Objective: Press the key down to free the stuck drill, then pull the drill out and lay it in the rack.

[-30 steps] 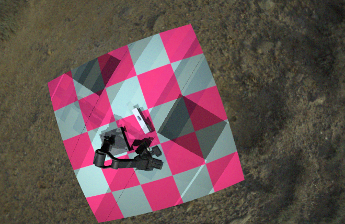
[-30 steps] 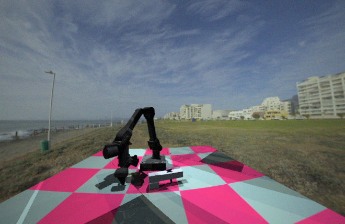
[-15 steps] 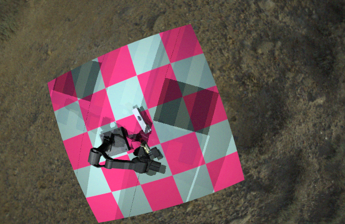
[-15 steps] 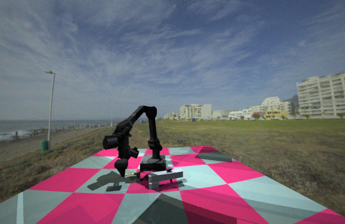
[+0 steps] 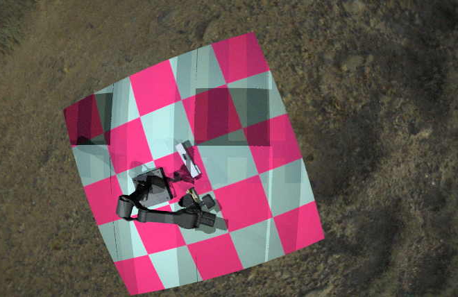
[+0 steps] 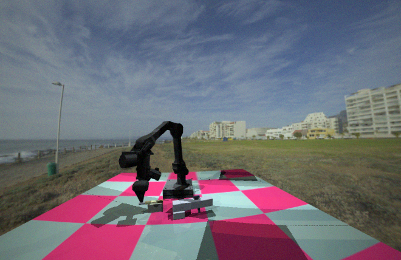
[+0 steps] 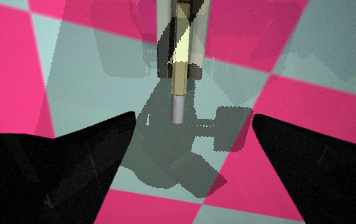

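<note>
The arm (image 5: 163, 216) (image 6: 148, 139) was found standing upright from its dark base plate (image 5: 159, 201) (image 6: 169, 193), bent at a high elbow, with the forearm sloping down and outward. Its wrist was turned so that the gripper (image 5: 197, 201) (image 6: 141, 201) (image 7: 193, 118) pointed down toward the pink and pale checkered table top (image 5: 243, 196) (image 6: 115, 242) (image 7: 20, 75). The gripper was open wide, with nothing grasped; in the wrist view its two dark fingers stood on opposite sides, well clear of one another. The drill (image 5: 190, 192) (image 6: 152, 201) (image 7: 179, 75), taken to be the slim brass-colored rod with a pale grey tip, lay roughly level along a small grey block (image 6: 155, 208) (image 7: 200, 45), its tip jutting past the block's end. In the wrist view that tip appeared between the fingertips, nearer the left-hand finger of the picture, with visible space on either side and the block beyond. The exterior view placed the tip just beside the fingertips; contact there could not be confirmed. A long pale bar (image 5: 187, 159) (image 6: 207, 201) with a small dark piece on its top lay near the block, apart from the gripper. Whether that bar was the rack could not be established, nor could the key be identified with certainty.
</note>
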Controlling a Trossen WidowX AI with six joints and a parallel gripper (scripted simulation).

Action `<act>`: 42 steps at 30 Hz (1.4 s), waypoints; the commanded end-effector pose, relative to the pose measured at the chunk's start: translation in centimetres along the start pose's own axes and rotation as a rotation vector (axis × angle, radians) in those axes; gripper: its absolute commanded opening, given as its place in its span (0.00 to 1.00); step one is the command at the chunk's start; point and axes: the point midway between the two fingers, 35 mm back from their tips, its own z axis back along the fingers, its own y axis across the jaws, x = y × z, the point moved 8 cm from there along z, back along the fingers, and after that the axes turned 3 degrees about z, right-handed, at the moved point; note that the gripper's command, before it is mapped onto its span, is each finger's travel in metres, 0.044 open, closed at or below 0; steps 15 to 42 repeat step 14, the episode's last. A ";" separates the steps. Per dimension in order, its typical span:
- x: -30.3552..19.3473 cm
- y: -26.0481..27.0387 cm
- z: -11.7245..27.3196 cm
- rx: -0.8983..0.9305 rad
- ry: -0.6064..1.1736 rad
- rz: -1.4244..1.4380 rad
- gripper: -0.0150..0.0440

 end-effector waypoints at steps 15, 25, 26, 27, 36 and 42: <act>7.6 -18.6 -1.4 -0.171 0.463 0.409 1.00; 7.6 -18.6 -1.4 -0.171 0.463 0.409 1.00; 7.6 -18.6 -1.4 -0.171 0.463 0.409 1.00; 7.6 -18.6 -1.4 -0.171 0.463 0.409 1.00; 7.6 -18.6 -1.4 -0.171 0.463 0.409 1.00; 7.6 -18.6 -1.4 -0.171 0.463 0.409 1.00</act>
